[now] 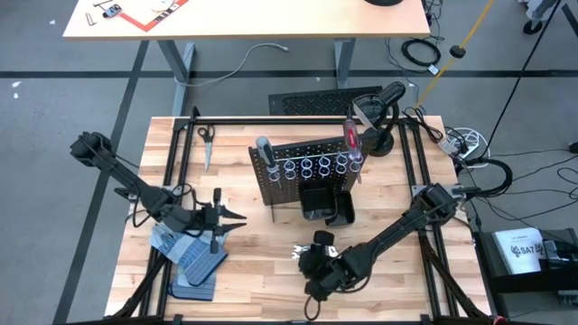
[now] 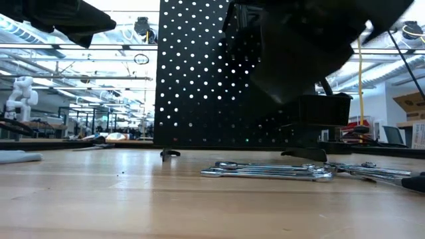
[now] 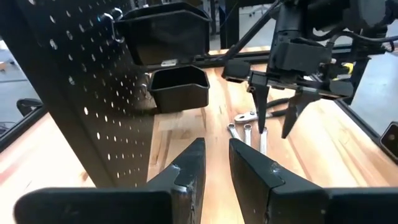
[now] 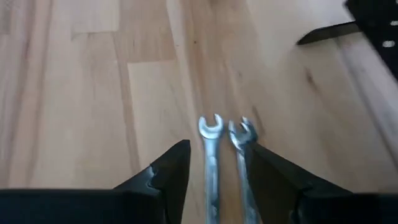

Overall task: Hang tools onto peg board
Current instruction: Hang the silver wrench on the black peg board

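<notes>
At least three silver wrenches [image 4: 225, 165] lie flat on the wooden surface [image 1: 262, 271], side by side and nearly parallel, just in front of the peg board [image 1: 302, 167]. In the right wrist view their open-end heads point away from the camera and their shafts run back between the two dark fingers, so the long axis of the wrenches lies along the right tool's [image 1: 318, 264] forward line rather than across its jaws. That is the relation the next move turns on: a grasp would close across the narrow width of the shafts, and since they sit so close together the fingers may take more than one.

The right tool hangs directly above the wrenches, clearly the nearer of the two. Its fingers are spread apart and hold nothing. The right arm reaches in from the right side of the surface, bent low, with the wrist pointing down toward the wood. From the left wrist view the same tool shows pointing downward, its tips above the wrench heads; whether they touch the surface cannot be told.

The left tool [image 3: 216, 171] waits well apart on the left side, over the blue-grey gloves [image 1: 194, 257], fingers parted and empty.

On the peg board, a red-handled screwdriver [image 1: 351, 137] and a grey-handled screwdriver [image 1: 265, 149] already sit in the row of silver rings [image 1: 316, 165], with the black bin [image 1: 325, 206] below.
</notes>
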`<state>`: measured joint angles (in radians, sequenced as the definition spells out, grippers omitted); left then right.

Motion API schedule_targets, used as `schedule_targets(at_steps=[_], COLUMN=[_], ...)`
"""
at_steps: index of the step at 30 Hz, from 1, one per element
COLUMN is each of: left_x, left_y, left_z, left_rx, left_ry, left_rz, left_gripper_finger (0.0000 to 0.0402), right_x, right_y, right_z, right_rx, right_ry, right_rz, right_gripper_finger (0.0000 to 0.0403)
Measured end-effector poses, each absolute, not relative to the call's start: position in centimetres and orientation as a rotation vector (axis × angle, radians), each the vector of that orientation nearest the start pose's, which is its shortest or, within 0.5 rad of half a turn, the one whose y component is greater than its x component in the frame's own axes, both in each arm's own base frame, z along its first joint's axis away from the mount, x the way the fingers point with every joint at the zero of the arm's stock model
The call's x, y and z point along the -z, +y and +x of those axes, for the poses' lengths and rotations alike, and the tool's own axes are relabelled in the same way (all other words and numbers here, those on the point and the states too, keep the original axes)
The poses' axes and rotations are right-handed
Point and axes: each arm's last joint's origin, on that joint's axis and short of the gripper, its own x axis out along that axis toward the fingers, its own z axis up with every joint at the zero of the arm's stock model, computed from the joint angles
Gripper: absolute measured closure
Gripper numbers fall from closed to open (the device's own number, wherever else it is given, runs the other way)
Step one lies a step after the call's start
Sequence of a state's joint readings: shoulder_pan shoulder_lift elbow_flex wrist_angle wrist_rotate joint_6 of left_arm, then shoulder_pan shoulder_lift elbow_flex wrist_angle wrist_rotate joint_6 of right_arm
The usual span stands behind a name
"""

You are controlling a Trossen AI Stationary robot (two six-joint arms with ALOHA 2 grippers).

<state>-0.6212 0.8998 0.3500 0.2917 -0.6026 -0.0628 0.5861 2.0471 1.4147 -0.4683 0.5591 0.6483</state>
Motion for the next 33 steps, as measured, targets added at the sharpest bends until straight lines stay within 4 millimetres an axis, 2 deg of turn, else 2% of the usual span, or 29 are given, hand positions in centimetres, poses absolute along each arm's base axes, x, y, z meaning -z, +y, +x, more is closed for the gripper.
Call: schedule_targets(at_steps=[7, 9, 15, 23, 26, 33], left_x=[-20.6, -20.7, -21.1, -21.1, -21.1, -21.1], left_y=[-9.6, -9.6, -9.5, -9.0, -8.9, -8.9], left_z=[16.2, 16.3, 16.7, 16.9, 17.0, 17.0], left_rx=[0.014, 0.014, 0.003, -0.025, -0.029, -0.033], left_ry=[0.226, 0.214, 0.170, 0.173, 0.173, 0.177], left_rz=[0.136, 0.139, 0.159, 0.174, 0.173, 0.150], left_gripper_finger=[0.0320, 0.0320, 0.0320, 0.0320, 0.0320, 0.0320], right_x=[-12.7, -12.7, -12.6, -12.7, -12.7, -13.1], right_y=[21.3, 21.2, 20.7, 19.3, 19.6, 21.2], right_z=[36.1, 36.3, 36.6, 37.9, 38.3, 38.5], right_rx=[0.270, 0.267, 0.284, 0.192, 0.121, 0.048], right_ry=[0.965, 0.965, 0.954, 1.032, 1.025, 0.926], right_rz=[0.025, 0.014, -0.014, 0.191, 0.243, 0.181], right_gripper_finger=[0.0172, 0.0162, 0.0161, 0.0167, 0.0167, 0.0167])
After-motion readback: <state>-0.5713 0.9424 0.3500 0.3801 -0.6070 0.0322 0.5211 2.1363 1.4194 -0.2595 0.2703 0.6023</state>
